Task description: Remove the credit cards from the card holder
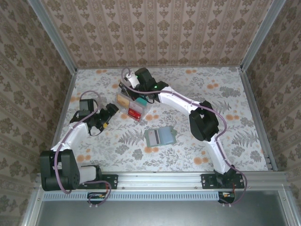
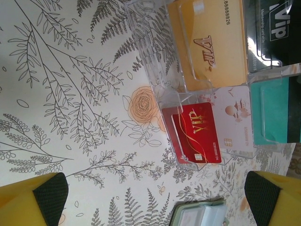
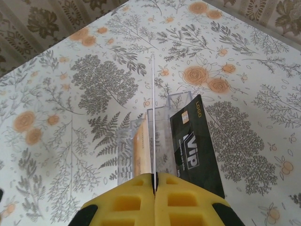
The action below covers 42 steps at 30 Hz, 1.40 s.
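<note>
- Leaves of the card holder (image 1: 160, 137) are lying open on the bench (image 1: 211, 94), nearest the arm bases; whether its slots are keeping any more cards cannot be told.
- Just beyond it, the left tool (image 1: 109, 116) is hovering with jaws spread wide, gripping nothing.
- Beside that tool, the clear tray (image 2: 150, 70) is carrying roughly five tray cards (image 2: 207, 47): one gold, one black, one white, one teal and one red.
- Farthest out, the right tool (image 3: 154, 181) is pinching one thin credit card (image 3: 153, 117), seen edge-on, with jaws closed tight above the tray.
- Delivery of a pulled card seems to be the step in hand. The next move is calling for lowering it into a compartment, releasing, then going to the holder.
- One holder, one tray and two tools are showing.
</note>
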Tool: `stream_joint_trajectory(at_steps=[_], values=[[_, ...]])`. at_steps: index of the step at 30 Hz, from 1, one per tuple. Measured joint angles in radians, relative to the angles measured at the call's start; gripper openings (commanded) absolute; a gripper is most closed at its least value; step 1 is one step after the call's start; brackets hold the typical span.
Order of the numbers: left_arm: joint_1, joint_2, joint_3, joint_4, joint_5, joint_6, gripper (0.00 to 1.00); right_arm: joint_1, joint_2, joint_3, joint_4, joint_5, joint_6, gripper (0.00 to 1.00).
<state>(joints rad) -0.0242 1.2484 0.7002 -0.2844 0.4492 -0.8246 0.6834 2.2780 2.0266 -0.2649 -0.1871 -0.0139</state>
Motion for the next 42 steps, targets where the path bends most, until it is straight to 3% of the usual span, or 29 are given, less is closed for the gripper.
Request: stream_joint_trajectory(at_steps=[23, 42], values=[[0.000, 0.000, 0.000, -0.020, 0.003, 0.014, 1.00, -0.025, 0.061, 0.053, -0.001, 0.046, -0.089, 0.00], [0.001, 0.000, 0.000, -0.023, 0.003, 0.014, 1.00, -0.040, 0.061, 0.055, -0.032, 0.008, -0.140, 0.16]])
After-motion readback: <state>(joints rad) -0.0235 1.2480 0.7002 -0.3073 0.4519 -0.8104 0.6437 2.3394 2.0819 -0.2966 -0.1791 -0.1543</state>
